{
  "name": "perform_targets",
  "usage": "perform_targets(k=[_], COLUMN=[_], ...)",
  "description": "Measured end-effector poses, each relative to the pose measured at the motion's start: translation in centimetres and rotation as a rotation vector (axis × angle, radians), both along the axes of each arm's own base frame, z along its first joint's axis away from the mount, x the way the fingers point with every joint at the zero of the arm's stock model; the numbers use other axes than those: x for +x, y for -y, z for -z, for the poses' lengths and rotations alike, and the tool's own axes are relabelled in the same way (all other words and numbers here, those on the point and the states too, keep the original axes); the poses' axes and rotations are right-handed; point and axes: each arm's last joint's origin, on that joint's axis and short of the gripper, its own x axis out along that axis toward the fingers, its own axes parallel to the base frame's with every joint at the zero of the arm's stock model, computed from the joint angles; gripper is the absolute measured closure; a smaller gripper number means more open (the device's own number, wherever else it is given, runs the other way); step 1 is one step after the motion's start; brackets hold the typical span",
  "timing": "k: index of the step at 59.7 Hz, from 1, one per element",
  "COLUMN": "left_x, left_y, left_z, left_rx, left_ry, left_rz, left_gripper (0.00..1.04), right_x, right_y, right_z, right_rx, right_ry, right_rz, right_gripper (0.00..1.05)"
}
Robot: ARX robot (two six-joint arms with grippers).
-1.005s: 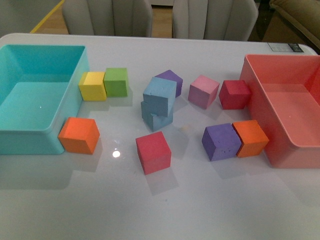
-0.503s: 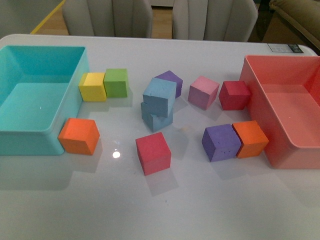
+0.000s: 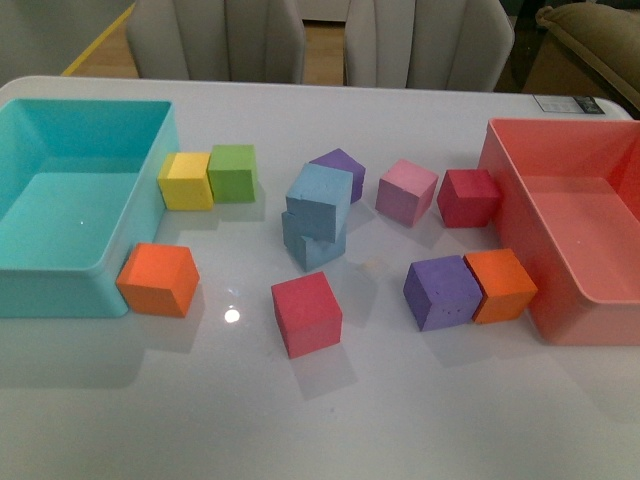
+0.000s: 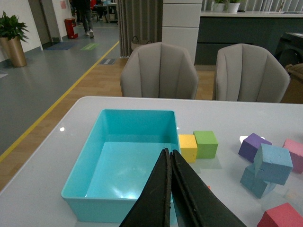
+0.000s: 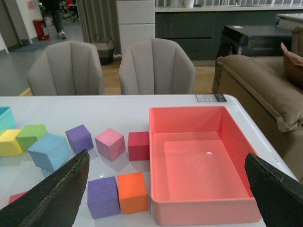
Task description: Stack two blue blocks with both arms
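Two light blue blocks stand stacked near the table's middle: the upper blue block (image 3: 320,198) rests askew on the lower blue block (image 3: 313,245). Neither arm shows in the front view. In the left wrist view the stack (image 4: 273,162) is off to one side, and my left gripper (image 4: 168,152) is shut and empty, raised over the near wall of the turquoise bin (image 4: 94,156). In the right wrist view my right gripper (image 5: 166,156) is open wide and empty, raised over the red bin (image 5: 199,208), with the upper blue block (image 5: 49,151) beyond one finger (image 5: 57,189).
A turquoise bin (image 3: 50,270) stands at left and a red bin (image 3: 600,310) at right. Loose cubes lie around the stack: yellow (image 3: 187,180), green (image 3: 233,172), orange (image 3: 158,280), red (image 3: 307,313), purple (image 3: 340,165), pink (image 3: 407,192), dark red (image 3: 469,197), purple (image 3: 441,291), orange (image 3: 500,285).
The whole front view has shifted slightly down the frame. The blocks keep their places relative to each other, and the blue stack stays as it was.
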Motion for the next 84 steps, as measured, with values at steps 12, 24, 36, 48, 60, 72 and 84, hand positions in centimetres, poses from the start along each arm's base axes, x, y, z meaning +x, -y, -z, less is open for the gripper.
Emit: perform_targets(k=[12,24,36,48,60,72,84], left_x=[-0.5,-1.2,-1.8,-1.8,-1.8,-1.8,-1.8], left_y=[0.0,0.0,0.0,0.0,0.0,0.0,0.0], left_z=[0.0,0.4,0.3,0.3,0.3,0.3,0.3], left_rx=[0.0,0.001,0.002,0.002,0.002,0.002,0.002], left_ry=[0.0,-0.031,-0.004,-0.005,-0.005,-0.005,-0.005], left_rz=[0.0,0.001,0.0,0.0,0.0,0.0,0.0], left_gripper=[1.03,1.03,1.03,1.03,1.03,0.86,0.47], right_x=[0.0,0.0,0.0,0.0,0.0,0.0,0.0], right_y=[0.0,0.0,0.0,0.0,0.0,0.0,0.0], right_z=[0.0,0.0,0.0,0.0,0.0,0.0,0.0], right_rx=[0.0,0.0,0.0,0.0,0.0,0.0,0.0], right_ry=[0.0,0.0,0.0,0.0,0.0,0.0,0.0], right_rz=[0.0,0.0,0.0,0.0,0.0,0.0,0.0], right_gripper=[0.09,0.09,0.09,0.09,0.09,0.09,0.09])
